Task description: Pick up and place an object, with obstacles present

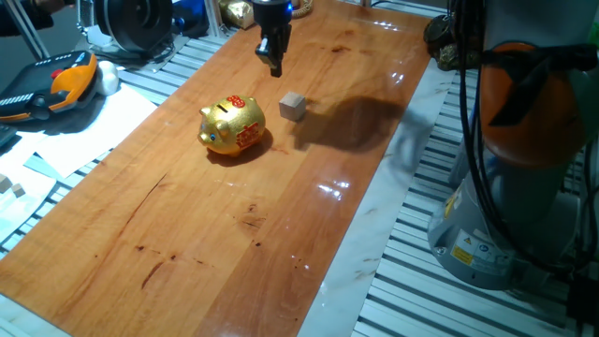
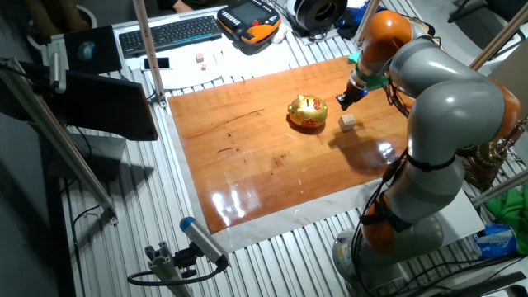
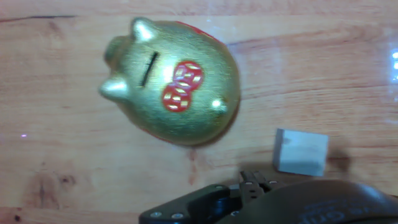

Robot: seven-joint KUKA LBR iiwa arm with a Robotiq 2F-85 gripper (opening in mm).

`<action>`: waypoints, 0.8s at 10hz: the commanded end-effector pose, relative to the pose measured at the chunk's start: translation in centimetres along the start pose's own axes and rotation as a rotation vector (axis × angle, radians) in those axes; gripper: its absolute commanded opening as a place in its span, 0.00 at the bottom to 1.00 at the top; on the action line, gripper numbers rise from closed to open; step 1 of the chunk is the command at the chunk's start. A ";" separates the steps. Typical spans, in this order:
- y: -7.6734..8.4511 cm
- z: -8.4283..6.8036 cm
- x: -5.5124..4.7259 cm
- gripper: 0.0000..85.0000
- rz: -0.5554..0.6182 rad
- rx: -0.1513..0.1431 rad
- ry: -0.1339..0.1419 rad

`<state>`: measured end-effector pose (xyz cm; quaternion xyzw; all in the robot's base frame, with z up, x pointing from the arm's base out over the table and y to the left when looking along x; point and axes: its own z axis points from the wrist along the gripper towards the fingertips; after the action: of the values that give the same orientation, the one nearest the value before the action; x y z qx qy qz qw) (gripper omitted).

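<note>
The small pale wooden cube point(image 1: 293, 106) point(image 2: 348, 122) point(image 3: 301, 152) rests on the wooden tabletop point(image 1: 234, 225), close beside the shiny gold piggy bank point(image 1: 232, 125) point(image 2: 308, 111) point(image 3: 174, 87) with red markings. A narrow gap separates the two. My gripper point(image 1: 274, 64) point(image 2: 342, 101) hangs above the table, beyond the cube toward the far edge, touching neither thing. Its fingers look pressed together with nothing between them. In the hand view only the dark gripper body point(image 3: 261, 202) shows along the bottom edge, just below the cube.
The arm's grey and orange base point(image 1: 524, 140) stands off the table's right side. An orange teach pendant point(image 1: 56, 84), papers and tiny pale blocks point(image 1: 11, 187) lie off the left edge. A keyboard point(image 2: 169, 33) sits behind the table.
</note>
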<state>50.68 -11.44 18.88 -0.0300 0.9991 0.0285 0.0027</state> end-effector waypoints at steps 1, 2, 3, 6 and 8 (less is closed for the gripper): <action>-0.4 0.4 0.1 0.00 -0.002 0.015 -0.008; -0.8 1.0 0.5 0.00 -0.005 0.009 -0.016; -1.2 1.6 1.0 0.00 -0.006 -0.002 -0.018; -2.0 2.7 1.6 0.00 -0.002 0.001 -0.004; -2.7 4.1 1.9 0.00 -0.022 -0.003 -0.018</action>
<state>48.93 -14.30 14.42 -0.0425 0.9985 0.0302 0.0160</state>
